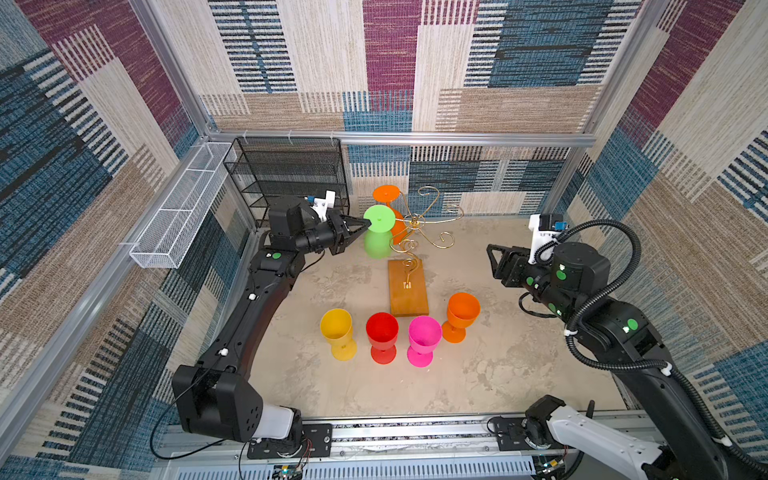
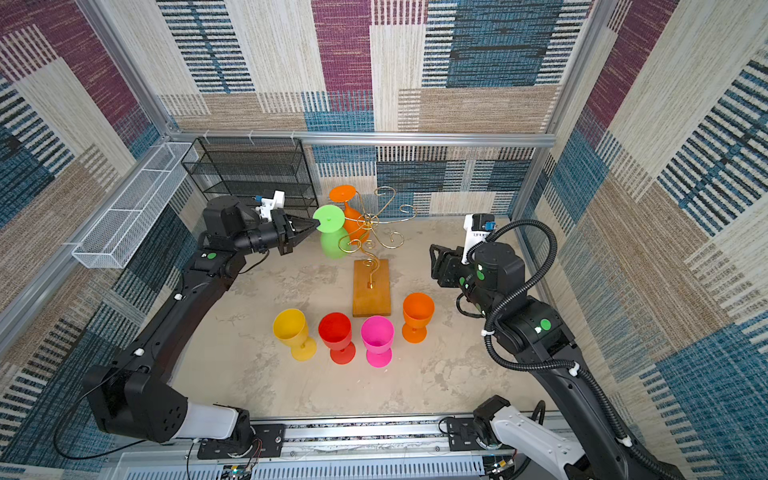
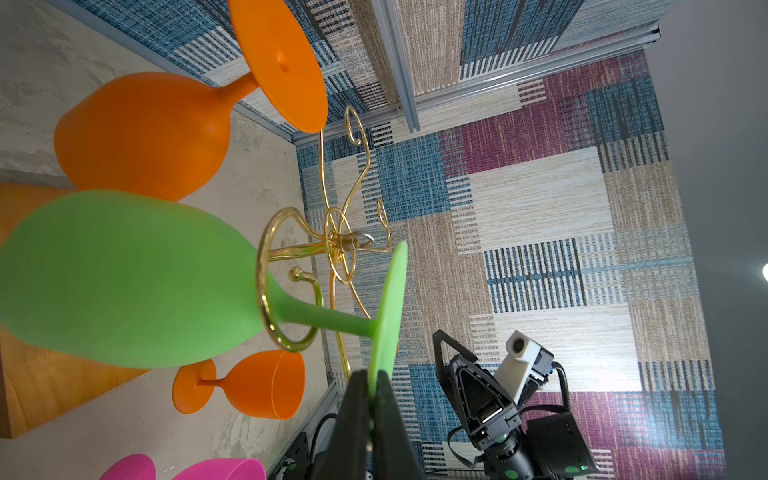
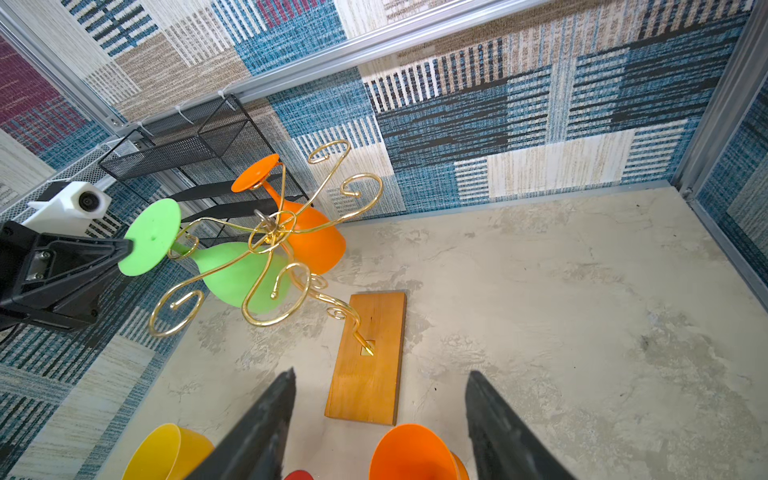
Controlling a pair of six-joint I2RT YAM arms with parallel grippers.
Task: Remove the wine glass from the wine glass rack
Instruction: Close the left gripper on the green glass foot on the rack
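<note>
Pinching the green wine glass (image 1: 376,243) by the edge of its round foot, the left gripper (image 1: 368,224) has both fingers (image 3: 353,415) pressed together on the thin disc, as the left wrist view shows plainly. That glass hangs upside down and tilted from the wine glass rack (image 1: 409,295), with its stem running through one gold scroll loop, the foot above the loop and the bowl below it. Just behind it a hanging orange glass (image 1: 386,194) sits on a neighbouring scroll arm, also bowl down. The rack's wooden base lies on the table (image 1: 498,365) near the middle in both top views. In front of the base four glasses stand upright in a loose row: a yellow glass (image 1: 337,332), a red glass (image 1: 382,336), a pink glass (image 1: 423,338) and a standing orange glass (image 1: 460,316). The right gripper (image 1: 493,262) hovers above the table on the right, well apart from the rack, and its fingers (image 4: 266,424) are spread wide with nothing between them.
</note>
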